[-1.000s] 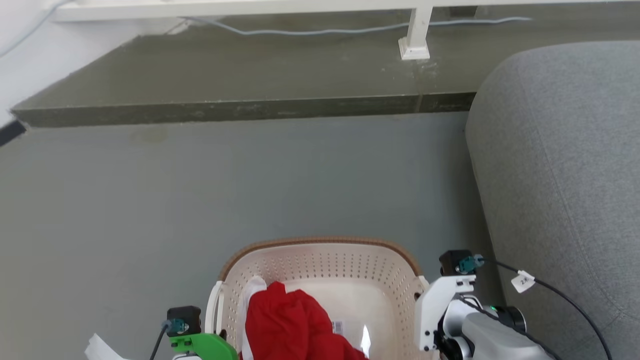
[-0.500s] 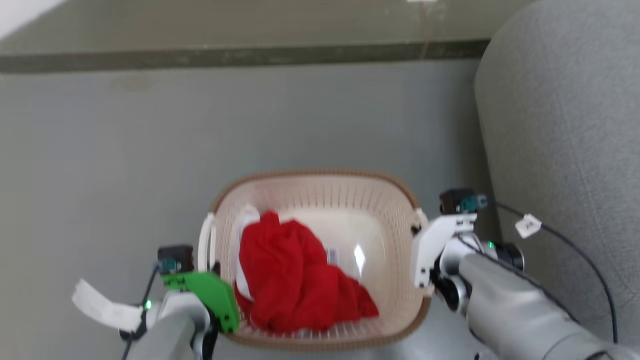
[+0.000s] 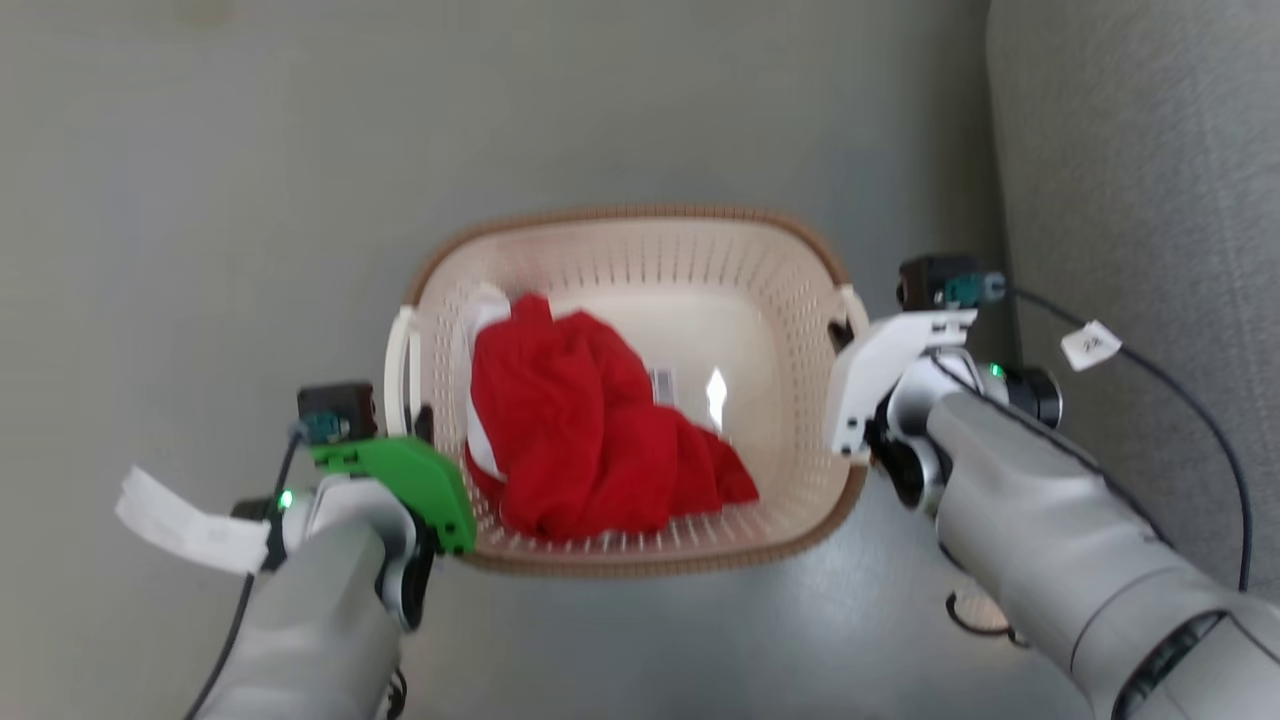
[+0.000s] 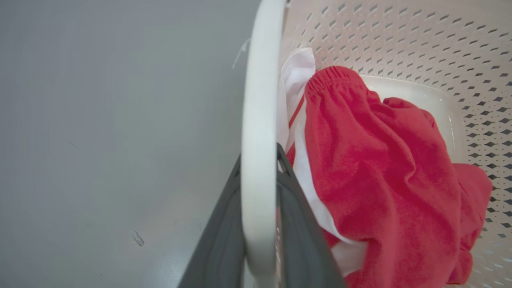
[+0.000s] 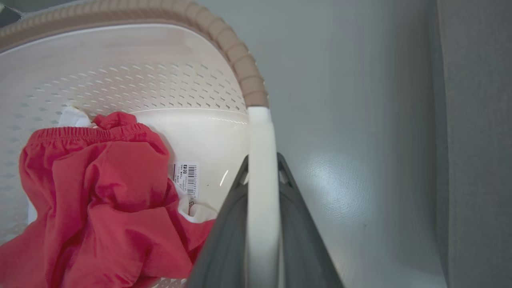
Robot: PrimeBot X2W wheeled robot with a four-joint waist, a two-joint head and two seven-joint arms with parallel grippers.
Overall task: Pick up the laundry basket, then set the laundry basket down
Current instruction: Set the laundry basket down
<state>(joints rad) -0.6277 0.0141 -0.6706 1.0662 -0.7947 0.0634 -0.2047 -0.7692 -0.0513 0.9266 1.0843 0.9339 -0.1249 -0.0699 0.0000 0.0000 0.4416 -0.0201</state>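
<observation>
At the middle of the head view, the laundry basket [image 3: 640, 262], over the grey floor [image 3: 200, 200] and close to the floor's right edge, just beside a grey sofa [image 3: 1130, 150]. Cannot tell whether resting on the floor or clear of it.

Held at both ends. At the left loop handle [image 4: 260, 80], the left gripper [image 4: 259, 160], dark fingers [image 4: 222, 244] closed onto the white band from either side, pinching it. At the right loop handle [image 5: 262, 132], the right gripper [image 5: 262, 164], its fingers [image 5: 302, 240] pressed against both faces of the band in the same way.

Inside, toward the basket's left wall, a crumpled red garment [image 3: 580, 430] over a bit of white cloth [image 4: 296, 72]. Beside it, on the bare bottom, a barcode sticker [image 5: 187, 179]. Round the top, a brown woven-look rim [image 3: 620, 213]. On the cable near the right wrist, a white tag [image 3: 1090, 345].
</observation>
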